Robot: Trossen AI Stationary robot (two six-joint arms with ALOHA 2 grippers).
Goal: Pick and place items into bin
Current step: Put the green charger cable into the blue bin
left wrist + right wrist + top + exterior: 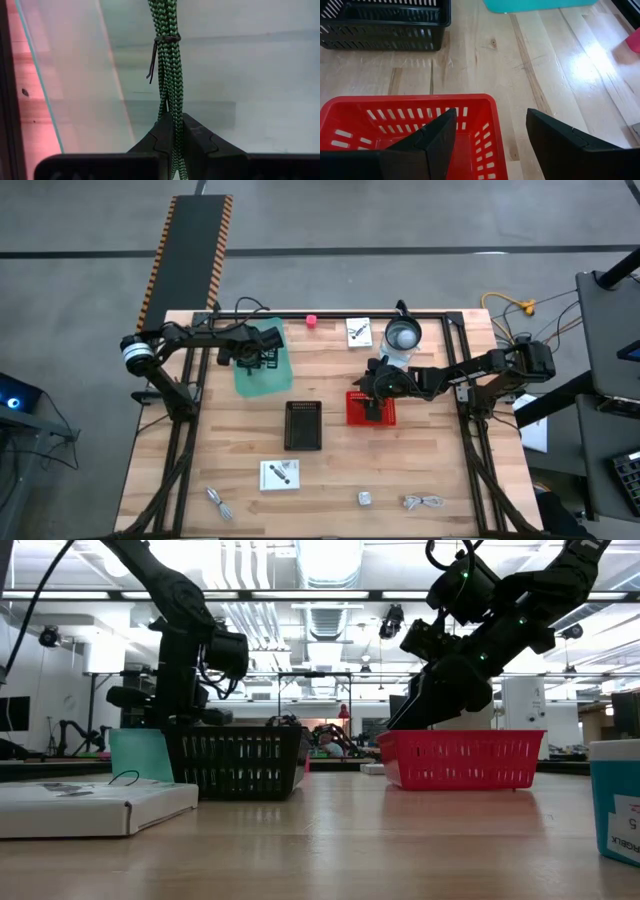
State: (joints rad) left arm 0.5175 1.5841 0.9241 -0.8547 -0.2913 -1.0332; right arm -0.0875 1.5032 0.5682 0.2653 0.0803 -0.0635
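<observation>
A green-and-black braided cable bundle [169, 65], tied with a dark wire tie, hangs over the teal see-through bin [262, 370] at the table's far left. My left gripper [173, 125] is shut on it and stands over that bin [75, 100]. My right gripper [490, 145] is open with nothing between its fingers, above the red basket [405, 120], which also shows in the high view [371, 408]. Loose on the table lie two flat white boxes, a pink blob [311, 321], a small silver cube [365, 498] and two pale cable bundles [425, 502]. My left gripper pinches the cable bundle partway along [172, 111], between its two fingers. The fingers come from above, pointing steeply down, and the strands run across them. The bundle stretches out to the side of the fingers, over the teal bin; whether its far end touches the bin's floor is out of frame.
A black slotted basket [303, 425] stands mid-table between the two arms. A clear round jug [402, 335] with a dark handle stands at the far edge, just behind my right arm. A dark frame rail [330, 314] runs along the far edge. A teal box [615, 800] shows at the low view's right.
</observation>
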